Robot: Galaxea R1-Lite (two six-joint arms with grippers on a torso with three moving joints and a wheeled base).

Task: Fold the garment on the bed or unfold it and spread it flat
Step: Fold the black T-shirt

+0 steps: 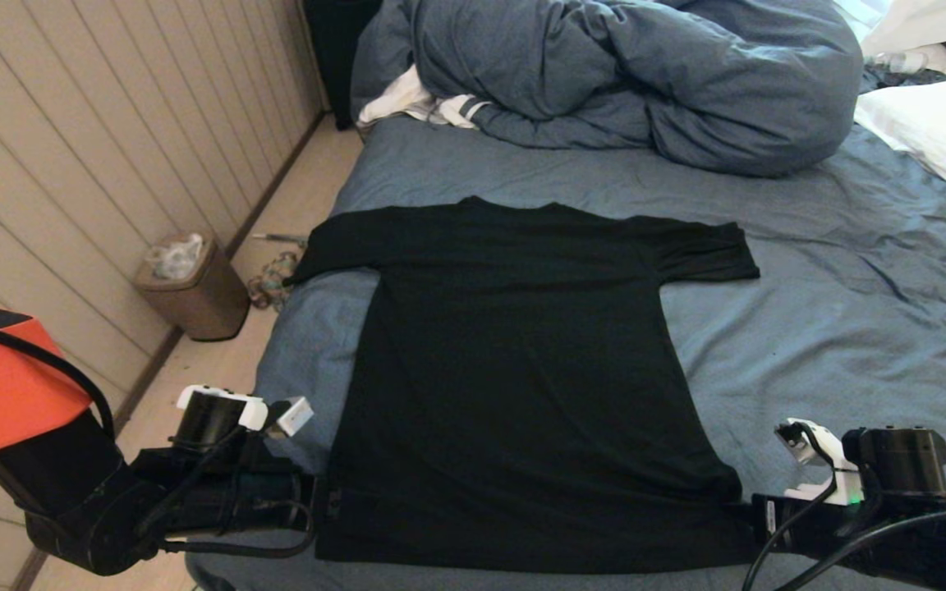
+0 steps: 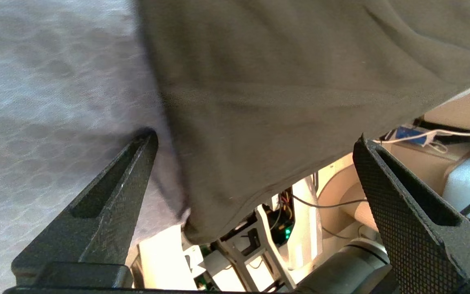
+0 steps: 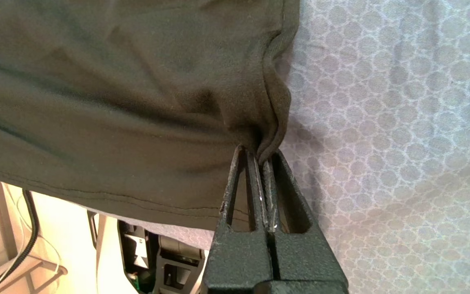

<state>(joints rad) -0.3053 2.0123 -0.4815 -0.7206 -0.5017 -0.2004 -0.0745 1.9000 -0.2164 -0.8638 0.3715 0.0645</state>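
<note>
Garment [image 1: 514,377] spread flat, centred on bed [image 1: 810,328], hem toward six o'clock. Pinched at hem's five o'clock corner by right gripper [image 3: 264,161], likely for tensioning; flanked at seven o'clock by left gripper [image 2: 255,143], spread wide, gripping nothing.

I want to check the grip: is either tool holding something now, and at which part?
The right tool pinches the black T-shirt at its hem corner. The left tool is open, holding nothing.
</note>
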